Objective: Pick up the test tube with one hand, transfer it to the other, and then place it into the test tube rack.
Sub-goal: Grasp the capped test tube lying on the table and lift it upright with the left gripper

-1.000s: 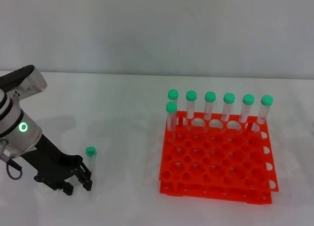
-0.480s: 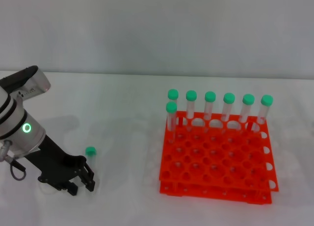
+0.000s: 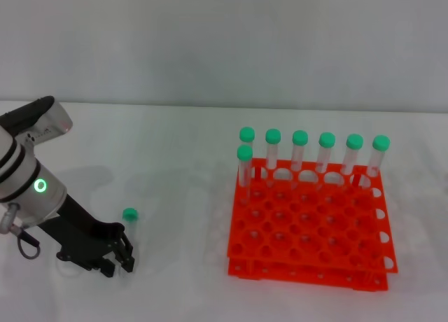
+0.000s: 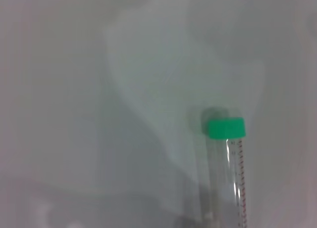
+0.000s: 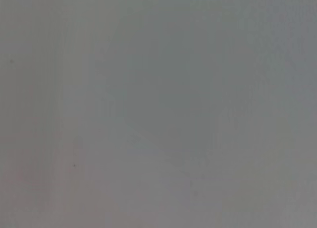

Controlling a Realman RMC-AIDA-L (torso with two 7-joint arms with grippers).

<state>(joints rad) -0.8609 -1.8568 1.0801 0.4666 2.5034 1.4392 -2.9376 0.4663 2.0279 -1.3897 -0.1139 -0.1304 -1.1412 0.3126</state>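
Your left gripper (image 3: 120, 260) sits low on the white table (image 3: 175, 196) at the near left, its fingers at the lower end of the test tube (image 3: 129, 227); whether they pinch it or stand spread, you cannot tell. The tube lies on the table with its green cap (image 4: 226, 128) pointing away from the gripper, well apart from the test tube rack (image 3: 308, 231) on your right, which holds seven capped tubes (image 3: 299, 150) upright along its far side.

White table (image 3: 175, 168) carries a lying test tube (image 3: 129, 224) (green-capped) and the orange test tube rack (image 3: 308, 231).
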